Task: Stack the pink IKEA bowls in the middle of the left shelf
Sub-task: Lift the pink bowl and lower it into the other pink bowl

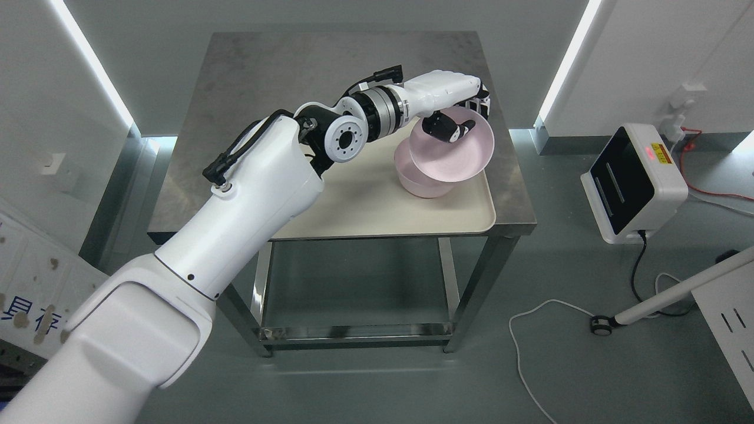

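My left hand (456, 109) pinches a tilted pink plastic bowl (453, 147) by its rim just above the second pink bowl (421, 179) on the cream tray (377, 206), stacking nearly done, release left

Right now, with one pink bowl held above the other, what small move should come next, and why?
Probably lower and level the held bowl: the left robot hand grips its far rim, and it hangs tilted just above the second bowl on the tray.

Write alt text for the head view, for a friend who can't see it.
A white robot's left hand holds a tilted pink bowl by its rim, just above a second pink bowl standing on a cream tray. The tray lies on a steel table with an open lower frame.
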You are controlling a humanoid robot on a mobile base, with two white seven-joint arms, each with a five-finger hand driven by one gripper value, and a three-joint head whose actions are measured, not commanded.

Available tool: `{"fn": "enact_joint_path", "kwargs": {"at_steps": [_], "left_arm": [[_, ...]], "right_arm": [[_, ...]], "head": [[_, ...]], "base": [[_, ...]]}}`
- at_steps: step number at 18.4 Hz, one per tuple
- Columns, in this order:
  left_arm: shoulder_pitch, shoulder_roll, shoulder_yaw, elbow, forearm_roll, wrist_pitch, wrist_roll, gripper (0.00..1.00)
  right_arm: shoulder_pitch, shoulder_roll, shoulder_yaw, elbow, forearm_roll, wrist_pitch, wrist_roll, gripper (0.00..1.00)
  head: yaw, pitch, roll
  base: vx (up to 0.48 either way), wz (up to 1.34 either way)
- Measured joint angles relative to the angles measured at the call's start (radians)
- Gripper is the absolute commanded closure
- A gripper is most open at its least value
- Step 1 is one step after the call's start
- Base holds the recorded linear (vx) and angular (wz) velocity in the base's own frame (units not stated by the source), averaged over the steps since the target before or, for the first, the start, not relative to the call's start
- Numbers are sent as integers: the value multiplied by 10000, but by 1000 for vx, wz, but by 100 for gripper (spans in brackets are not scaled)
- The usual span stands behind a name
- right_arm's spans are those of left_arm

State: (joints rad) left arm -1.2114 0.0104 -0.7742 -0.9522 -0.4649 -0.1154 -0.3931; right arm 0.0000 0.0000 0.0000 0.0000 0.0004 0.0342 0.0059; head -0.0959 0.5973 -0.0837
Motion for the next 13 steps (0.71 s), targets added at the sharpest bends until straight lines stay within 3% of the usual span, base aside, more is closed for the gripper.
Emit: {"fn": "enact_joint_path", "kwargs": {"at_steps": [11,12,13], "left_arm": [[-111,-65,73,743,-444,42,491,83],[-114,-71,100,797,-501,20,503,80],[-114,-74,126,848,-550,-8,508,68]], "right_arm": [[0,0,0,0,-4,3,0,0],[0,0,0,0,-4,3,0,0],[0,0,0,0,-4,3,0,0]], "head": [[0,0,0],[0,0,0],[0,0,0]], "base": [[0,0],[0,0],[0,0]]}}
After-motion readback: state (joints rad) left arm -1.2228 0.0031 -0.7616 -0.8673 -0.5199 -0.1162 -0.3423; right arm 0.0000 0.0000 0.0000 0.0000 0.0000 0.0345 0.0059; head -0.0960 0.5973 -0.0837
